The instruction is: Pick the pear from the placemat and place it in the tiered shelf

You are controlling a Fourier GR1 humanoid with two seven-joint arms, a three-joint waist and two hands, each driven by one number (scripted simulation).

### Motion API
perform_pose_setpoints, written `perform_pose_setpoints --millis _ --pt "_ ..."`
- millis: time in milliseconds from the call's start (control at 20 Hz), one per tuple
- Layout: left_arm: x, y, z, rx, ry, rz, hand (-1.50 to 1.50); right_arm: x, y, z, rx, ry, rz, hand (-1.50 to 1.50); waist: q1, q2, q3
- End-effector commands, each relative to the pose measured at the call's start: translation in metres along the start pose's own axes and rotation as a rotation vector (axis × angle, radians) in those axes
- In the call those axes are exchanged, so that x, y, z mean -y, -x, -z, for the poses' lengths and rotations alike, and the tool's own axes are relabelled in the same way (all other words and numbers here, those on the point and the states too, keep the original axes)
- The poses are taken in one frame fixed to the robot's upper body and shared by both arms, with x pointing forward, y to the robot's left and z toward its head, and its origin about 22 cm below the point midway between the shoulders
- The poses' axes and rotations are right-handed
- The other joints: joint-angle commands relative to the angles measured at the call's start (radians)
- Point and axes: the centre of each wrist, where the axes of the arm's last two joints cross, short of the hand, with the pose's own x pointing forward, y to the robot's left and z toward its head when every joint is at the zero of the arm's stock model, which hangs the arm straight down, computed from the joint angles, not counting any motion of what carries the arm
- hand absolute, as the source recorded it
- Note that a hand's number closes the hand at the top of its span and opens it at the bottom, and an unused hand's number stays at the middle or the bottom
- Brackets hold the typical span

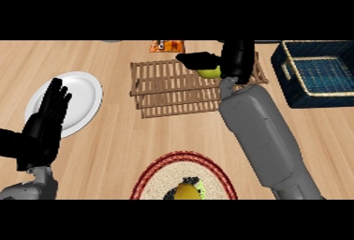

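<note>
Yellow-green pear [207, 72] — gripped by right robot hand [224, 61] over wooden tiered shelf [173, 89].

Kitchen: wooden counter [110, 140], plate [86, 93], placemat [155, 171]

Pear [207, 72] mostly hidden under right robot hand [220, 63] at upper centre. Placemat [155, 171] cut off at bottom edge. Orange packet [166, 45] clipped at top, basket [319, 72] at right.

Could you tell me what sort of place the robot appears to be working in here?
Most likely a kitchen counter: a light wooden top carrying a white plate, a round woven placemat and a slatted wooden tiered shelf, with a dark blue basket at the right.
</note>
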Motion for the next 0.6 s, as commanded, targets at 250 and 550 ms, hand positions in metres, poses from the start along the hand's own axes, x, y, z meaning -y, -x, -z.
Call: perform_pose_setpoints --millis 250,550 --pt "-0.020 0.017 -0.005 -0.003 -0.023 -0.004 0.00 0.077 -0.006 -0.011 -0.089 0.181 0.082 -1.50 -0.020 -0.006 -0.001" --pt "-0.002 0.004 -0.002 -0.014 -0.018 -0.011 0.00 0.164 0.028 -0.024 -0.165 0.224 0.101 -1.50 -0.022 -0.004 0.000"
